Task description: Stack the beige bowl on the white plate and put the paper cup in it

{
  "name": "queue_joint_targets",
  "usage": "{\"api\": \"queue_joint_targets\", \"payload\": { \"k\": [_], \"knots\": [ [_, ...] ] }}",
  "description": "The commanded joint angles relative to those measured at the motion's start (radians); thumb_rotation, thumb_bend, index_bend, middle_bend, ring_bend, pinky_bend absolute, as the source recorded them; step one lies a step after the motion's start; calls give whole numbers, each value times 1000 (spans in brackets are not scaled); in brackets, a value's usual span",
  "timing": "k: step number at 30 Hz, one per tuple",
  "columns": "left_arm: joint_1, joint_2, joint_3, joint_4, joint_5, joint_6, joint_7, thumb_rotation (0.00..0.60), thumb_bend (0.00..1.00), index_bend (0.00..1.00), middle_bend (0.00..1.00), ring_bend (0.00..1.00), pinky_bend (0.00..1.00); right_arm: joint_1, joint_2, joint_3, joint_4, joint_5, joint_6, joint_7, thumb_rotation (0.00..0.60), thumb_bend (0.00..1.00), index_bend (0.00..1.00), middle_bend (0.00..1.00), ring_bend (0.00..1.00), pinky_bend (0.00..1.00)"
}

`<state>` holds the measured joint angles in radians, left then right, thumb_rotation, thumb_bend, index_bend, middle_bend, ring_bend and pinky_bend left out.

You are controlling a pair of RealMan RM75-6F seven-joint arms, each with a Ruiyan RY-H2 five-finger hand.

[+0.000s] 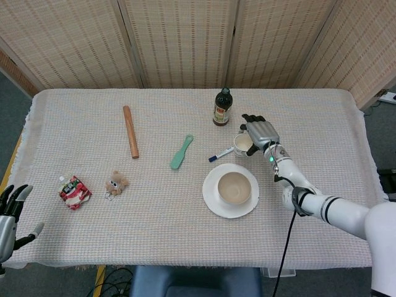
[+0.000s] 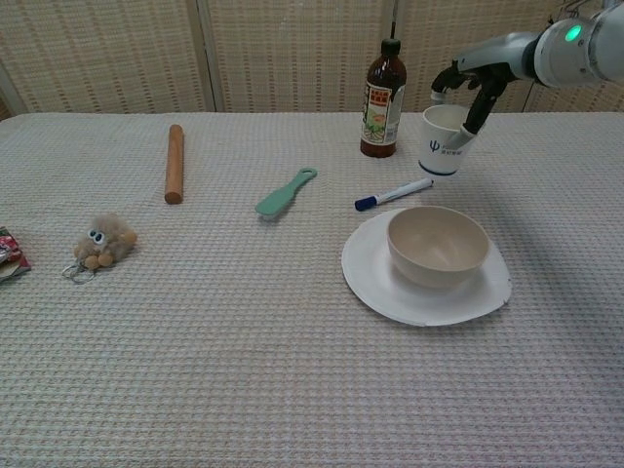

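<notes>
The beige bowl (image 1: 234, 187) (image 2: 438, 245) sits in the middle of the white plate (image 1: 213, 202) (image 2: 390, 292). My right hand (image 1: 259, 133) (image 2: 472, 86) grips the paper cup (image 1: 242, 145) (image 2: 440, 141) by its rim and wall and holds it lifted off the cloth, behind the plate and slightly tilted. At the table's near left corner my left hand (image 1: 8, 218) hangs with its fingers spread and nothing in it; it shows only in the head view.
A dark sauce bottle (image 1: 222, 107) (image 2: 382, 98) stands just left of the raised cup. A blue-capped marker (image 1: 223, 151) (image 2: 394, 194) lies under it. Further left lie a green spatula (image 1: 182, 151), a wooden rolling pin (image 1: 130, 131), a plush toy (image 1: 115, 183) and a red snack pouch (image 1: 75, 192).
</notes>
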<state>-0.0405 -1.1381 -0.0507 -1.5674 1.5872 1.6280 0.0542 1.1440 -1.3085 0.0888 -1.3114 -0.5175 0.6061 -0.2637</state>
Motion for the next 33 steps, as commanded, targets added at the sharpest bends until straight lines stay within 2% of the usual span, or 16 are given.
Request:
{"api": "queue_joint_targets", "payload": {
  "k": [1,8,17,24,33],
  "knots": [
    [-2,-3,-1,2,-2,-4,6,600,258,108,157,85,449,-10,166,43,-250,-7,110,-26,600,252,454,0,0,0],
    [-5,-7,-4,5,-9,-8,9,600,258,110,157,85,449,-24,280,52,-479,-44,159,-52,600,255,454,0,0,0],
    [-7,-9,-5,5,-13,-12,17,600,258,111,157,85,449,-79,346,-4,-642,-140,211,-107,600,257,454,0,0,0],
    [-9,-12,-2,3,-11,-17,26,600,258,112,157,85,449,-128,316,-52,-656,-220,246,-142,600,256,454,0,0,0],
    [-7,-9,-2,2,-10,-11,21,600,258,114,157,85,449,-144,232,-74,-575,-230,211,-146,600,257,454,0,0,0]
  ]
}}
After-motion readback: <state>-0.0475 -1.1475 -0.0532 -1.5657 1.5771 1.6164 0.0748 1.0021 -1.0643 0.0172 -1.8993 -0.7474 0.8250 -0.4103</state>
